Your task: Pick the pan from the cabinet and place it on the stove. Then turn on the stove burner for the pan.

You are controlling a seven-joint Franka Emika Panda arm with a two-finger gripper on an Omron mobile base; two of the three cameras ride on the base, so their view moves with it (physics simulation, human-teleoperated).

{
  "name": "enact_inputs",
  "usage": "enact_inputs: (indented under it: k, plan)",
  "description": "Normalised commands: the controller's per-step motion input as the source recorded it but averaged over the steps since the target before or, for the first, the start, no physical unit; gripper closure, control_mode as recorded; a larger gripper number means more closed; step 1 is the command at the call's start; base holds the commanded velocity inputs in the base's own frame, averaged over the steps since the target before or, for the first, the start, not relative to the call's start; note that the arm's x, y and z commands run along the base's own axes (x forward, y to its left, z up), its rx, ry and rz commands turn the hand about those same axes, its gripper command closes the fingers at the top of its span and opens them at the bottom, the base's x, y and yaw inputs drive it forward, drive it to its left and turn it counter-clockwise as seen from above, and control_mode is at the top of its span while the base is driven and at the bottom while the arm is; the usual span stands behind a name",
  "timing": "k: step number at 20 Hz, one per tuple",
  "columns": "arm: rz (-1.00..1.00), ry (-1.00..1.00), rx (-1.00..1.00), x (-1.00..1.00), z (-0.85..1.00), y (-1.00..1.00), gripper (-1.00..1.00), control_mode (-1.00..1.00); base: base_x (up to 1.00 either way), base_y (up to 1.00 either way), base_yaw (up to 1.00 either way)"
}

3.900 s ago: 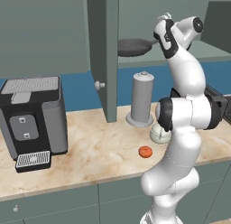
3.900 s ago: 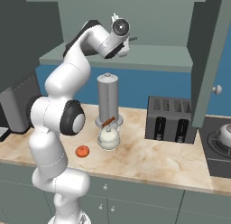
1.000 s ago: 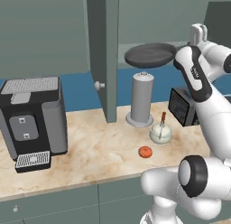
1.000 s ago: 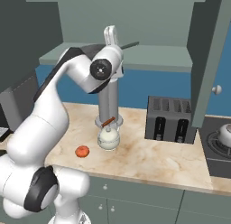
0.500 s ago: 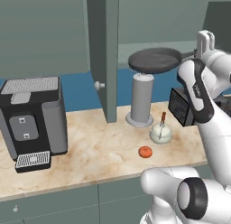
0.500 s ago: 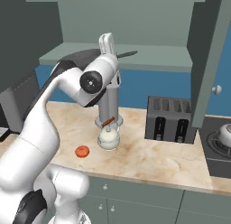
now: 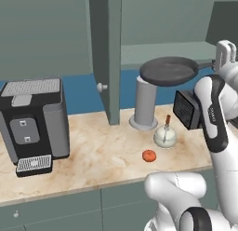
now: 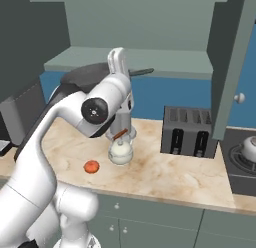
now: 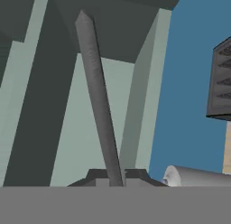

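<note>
1. Since half a second back, arm and pan (image 7: pixel 169 70) have swung further right and slightly down in the left base view; pan was already out in front of the cabinet shelf, over the desk.
2. Hand (image 7: pixel 218 63) is clamped narrow on the pan's thin handle (image 9: pixel 98 101). In the hand view the handle runs straight up from between the fingertips, tilted a little left.
3. Pan is airborne, roughly level, bowl side up. In the left base view it sits directly above the tall grey cylinder (image 7: pixel 145 105) on the desk; can't tell if it touches the cylinder top or just overlaps it in view.
4. In the right base view the pan (image 8: pixel 89 73) is partly hidden behind the upper arm, handle tip poking out to the right.
5. Cabinet (image 7: pixel 106 53) door stands open, edge-on to the left base camera, round knob on its face. Shelf inside is behind the pan.
6. Desk (image 7: pixel 100 153), marble top: black coffee machine (image 7: pixel 32 117) far left, small round white flask (image 7: pixel 165 135) with a stopper just right of the cylinder, small red-orange fruit (image 7: pixel 148 155) in front of the flask, dark toaster (image 8: pixel 190 130) further right.
7. Stove (image 8: pixel 240 162) is at the far right edge of the right base view, a silver kettle (image 8: pixel 249 147) on it. Pan is well apart from the stove.
</note>
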Motion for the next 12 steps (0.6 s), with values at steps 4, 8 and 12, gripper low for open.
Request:
enact_inputs:
  k: [4,8,12]
  plan:
    - [0.0,0.0,0.0,0.0,0.0,0.0,1.0,1.0,-0.63,-0.18,-0.01]
    - [0.0,0.0,0.0,0.0,0.0,0.0,1.0,1.0,-0.56,-0.12,0.0]
    - [0.0,0.0,0.0,0.0,0.0,0.0,1.0,1.0,-0.53,-0.12,0.0]
